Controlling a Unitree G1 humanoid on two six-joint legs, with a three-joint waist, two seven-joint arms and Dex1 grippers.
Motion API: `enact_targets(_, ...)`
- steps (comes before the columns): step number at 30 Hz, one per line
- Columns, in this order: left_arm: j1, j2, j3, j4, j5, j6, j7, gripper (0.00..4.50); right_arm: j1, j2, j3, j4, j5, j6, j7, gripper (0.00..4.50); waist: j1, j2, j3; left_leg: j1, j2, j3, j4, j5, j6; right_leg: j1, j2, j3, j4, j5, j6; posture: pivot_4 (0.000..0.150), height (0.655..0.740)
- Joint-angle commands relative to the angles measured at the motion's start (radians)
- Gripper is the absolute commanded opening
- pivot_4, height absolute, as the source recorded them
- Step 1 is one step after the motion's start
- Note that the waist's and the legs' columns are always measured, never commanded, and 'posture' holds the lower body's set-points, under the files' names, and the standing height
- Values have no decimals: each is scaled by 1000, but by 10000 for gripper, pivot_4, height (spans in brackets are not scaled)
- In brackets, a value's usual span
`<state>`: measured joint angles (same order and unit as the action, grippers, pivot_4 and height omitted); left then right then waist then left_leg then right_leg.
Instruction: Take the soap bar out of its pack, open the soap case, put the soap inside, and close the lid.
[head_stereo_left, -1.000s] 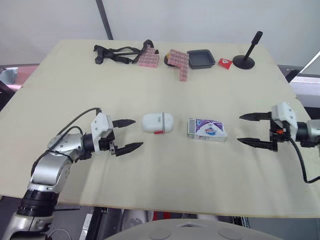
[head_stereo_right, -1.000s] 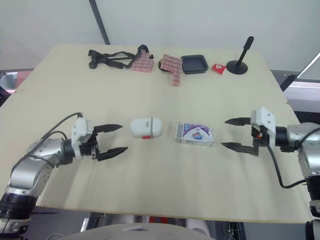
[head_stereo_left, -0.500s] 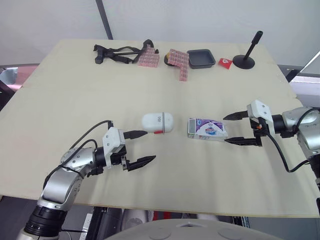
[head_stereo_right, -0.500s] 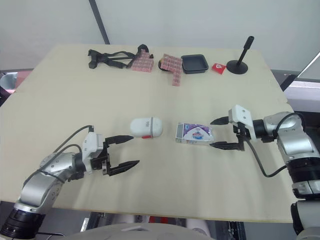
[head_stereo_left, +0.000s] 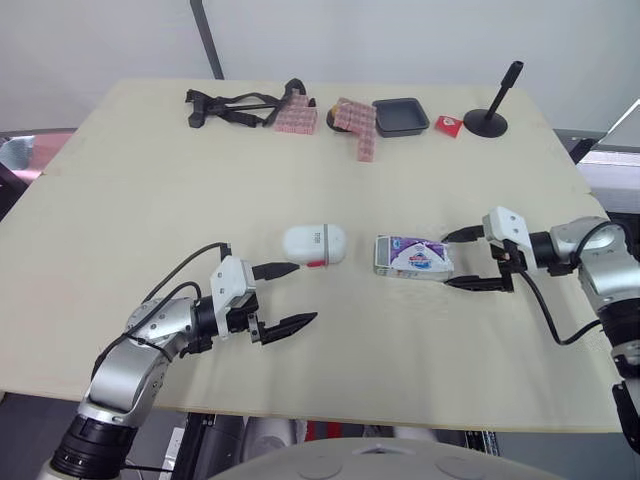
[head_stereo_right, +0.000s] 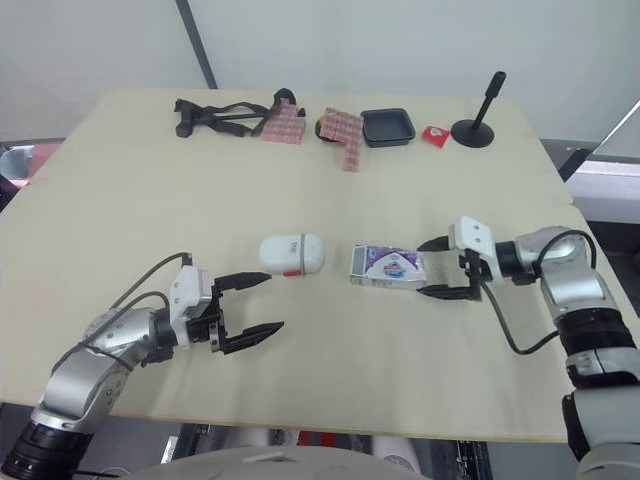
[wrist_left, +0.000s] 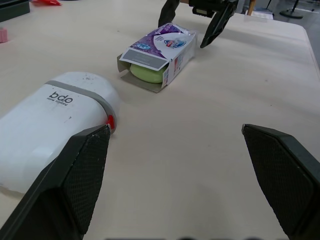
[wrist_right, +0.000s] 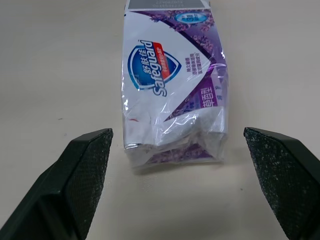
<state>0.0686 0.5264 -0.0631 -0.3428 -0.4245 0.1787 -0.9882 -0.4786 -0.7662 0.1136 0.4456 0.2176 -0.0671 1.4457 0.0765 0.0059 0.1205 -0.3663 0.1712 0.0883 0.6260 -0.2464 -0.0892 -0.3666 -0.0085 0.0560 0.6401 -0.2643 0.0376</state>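
1. soap pack (head_stereo_left: 412, 257) lies flat mid-table, a bit to the robot's right of centre; long axis runs left-right, in line between the two grippers; open flap end points to the robot's left, crumpled closed end points to its right.
2. soap bar (wrist_left: 146, 73) is green and sits inside the pack, showing at the open end; not yet out.
3. soap case (head_stereo_left: 314, 243) lies near the pack's open end, on its left and apart from it; lid down; long axis also left-right; red catch on the side facing the robot.
4. right gripper (head_stereo_left: 449, 261) is at the pack's closed end with fingers spread wide, one tip to each side of that end; nothing grasped; contact too close to call.
5. left gripper (head_stereo_left: 306, 292) hangs just on the robot's side of the case, fingers released and wide, one tip close to the case's near edge; holds nothing.
6. step in hand, as I judge it: the first one, getting hold of the pack; case untouched.
7. next move likely calls for the right fingers to pinch the closed end so the left can draw the bar out of the open end; risk is the pack sliding on the bare table (head_stereo_left: 150, 180).
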Motion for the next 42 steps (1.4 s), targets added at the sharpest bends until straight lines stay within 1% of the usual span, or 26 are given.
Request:
enact_targets(1,2,-2,-11,-55,-13,-2,10,44657,-16,11,-7,9,-5,-32,6,45000,0,0,0,0,0,0,0,0,0,0,0,0,0,0,0,1500,7400)
enact_targets(20,4,-13,-28,-49,-14,-9,34,44657,-37,51,-6,89,-34,-128,8,45000,1,0,0,-1,0,0,2,0,0,-1,0,0,2,0,0,1500,7400)
enact_targets(29,27,-20,-35,-16,2,-58,24,44657,-69,64,-2,138,-37,-150,15,45000,1,0,0,-1,0,0,3,0,0,-1,0,0,4,0,0,1500,7400)
enact_targets(32,32,-22,-36,-22,5,-60,29,45000,-68,68,2,146,-41,-154,16,36963,1,0,0,-2,0,0,4,0,0,-2,0,0,4,0,0,1500,7400)
enact_targets(35,32,-22,-37,-29,6,-56,35,45000,-67,73,5,157,-45,-161,13,26764,0,0,0,-2,1,0,5,0,0,-2,0,0,5,0,0,1500,7400)
enact_targets(40,36,-17,-33,-20,6,-63,31,45000,-61,75,6,157,-44,-166,10,11182,-2,0,0,-2,1,1,6,0,0,-3,0,0,8,0,0,1500,7400)
enact_targets(42,37,-16,-32,-15,7,-66,28,45000,-60,73,6,156,-46,-169,8,9532,-3,0,0,-2,1,1,7,0,0,-3,0,0,8,0,0,1500,7400)
